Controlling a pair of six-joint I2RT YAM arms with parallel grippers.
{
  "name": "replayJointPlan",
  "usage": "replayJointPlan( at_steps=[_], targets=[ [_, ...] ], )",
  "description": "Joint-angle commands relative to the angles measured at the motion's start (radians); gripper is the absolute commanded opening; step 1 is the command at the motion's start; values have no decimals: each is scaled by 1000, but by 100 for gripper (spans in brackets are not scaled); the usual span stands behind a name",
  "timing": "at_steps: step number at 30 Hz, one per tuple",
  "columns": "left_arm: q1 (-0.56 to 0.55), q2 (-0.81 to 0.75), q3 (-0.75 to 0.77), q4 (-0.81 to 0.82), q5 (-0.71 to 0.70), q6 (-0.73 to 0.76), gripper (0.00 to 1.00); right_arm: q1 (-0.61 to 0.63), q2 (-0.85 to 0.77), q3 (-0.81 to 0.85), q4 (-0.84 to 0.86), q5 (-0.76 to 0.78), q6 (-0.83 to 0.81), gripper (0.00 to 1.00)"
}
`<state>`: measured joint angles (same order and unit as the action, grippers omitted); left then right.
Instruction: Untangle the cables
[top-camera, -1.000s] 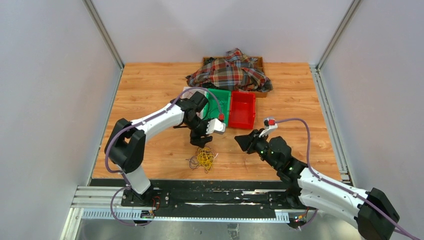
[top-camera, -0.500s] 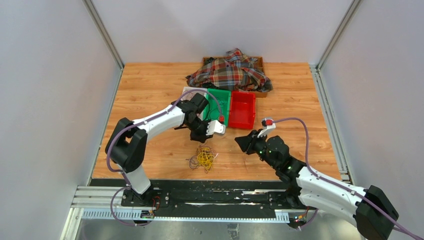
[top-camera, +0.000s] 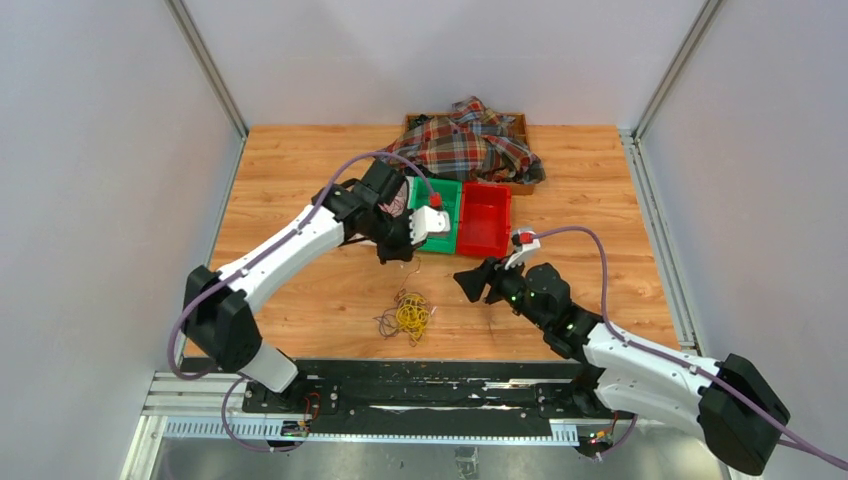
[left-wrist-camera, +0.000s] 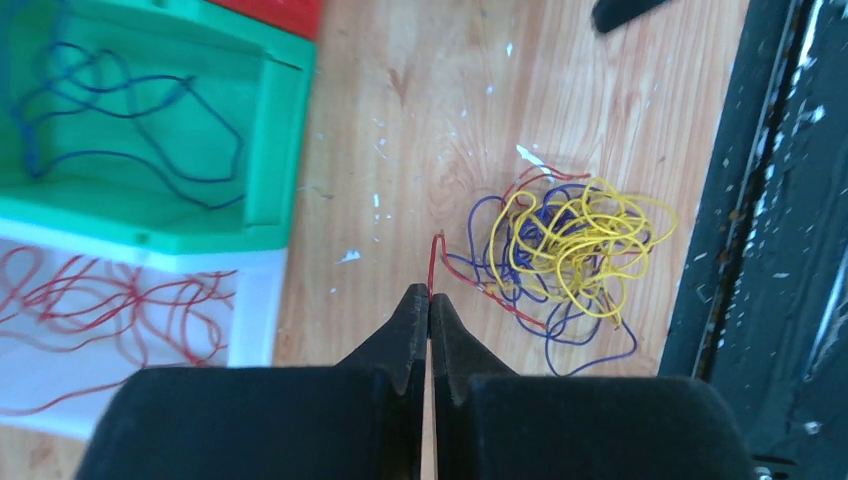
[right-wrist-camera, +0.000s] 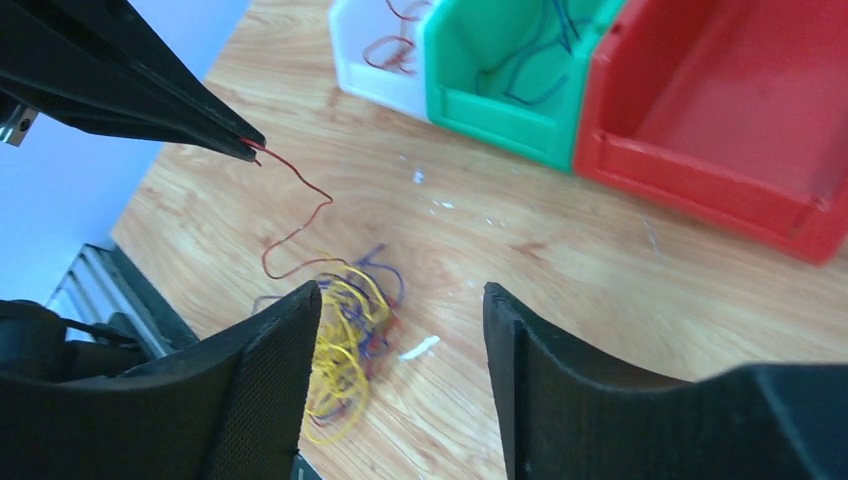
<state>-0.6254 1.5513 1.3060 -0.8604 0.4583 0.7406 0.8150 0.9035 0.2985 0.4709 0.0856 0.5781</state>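
**Item:** cables (top-camera: 405, 316). One loose knot of very thin wires, with yellow loops on top and blue-violet and red beneath. It lies on the desk (top-camera: 300, 170) near the front edge, between my two arms and apart from the bins.

**Handling, as I judge it:** nearly weightless and limp, with little spring. Each wire should slide through the others until a loop catches, and then it will drag the whole knot along. They are thin enough to slip from a loose pinch or to kink under a hard tug. The best hold is a free end or a single outlying loop, never the middle of the heap.

**Left pincer** (left-wrist-camera: 429, 300): jaws pressed together on the tip of the red strand (right-wrist-camera: 300, 180), raised above the desk. The strand runs down in a wavy line into the knot.

**Right pincer** (right-wrist-camera: 400, 292): jaws apart, holding nothing, hovering well above the desk, off to the right of the knot. I would use it to pin the yellow mass while the red strand is drawn out slowly.

**Receptacles:** white bin (left-wrist-camera: 260, 340) holding red wires; green bin (left-wrist-camera: 280, 140) holding a blue one; red bin (right-wrist-camera: 700, 190) beside the green. By colour, I take the white bin as the red strand's destination.
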Motion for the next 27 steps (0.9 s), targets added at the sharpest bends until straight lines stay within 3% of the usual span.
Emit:
replayJointPlan(
  at_steps=[1, 16, 27],
  targets=[
    [-8, -103, 84, -74, 10, -136, 1, -18, 41, 88, 105, -86, -55, 63],
    [-8, -219, 356, -201, 97, -255, 0, 53, 306, 311, 293, -235, -161, 69],
    [-8, -236, 533, -201, 113, -268, 0, 102, 504, 370, 402, -322, -117, 63]
  ],
)
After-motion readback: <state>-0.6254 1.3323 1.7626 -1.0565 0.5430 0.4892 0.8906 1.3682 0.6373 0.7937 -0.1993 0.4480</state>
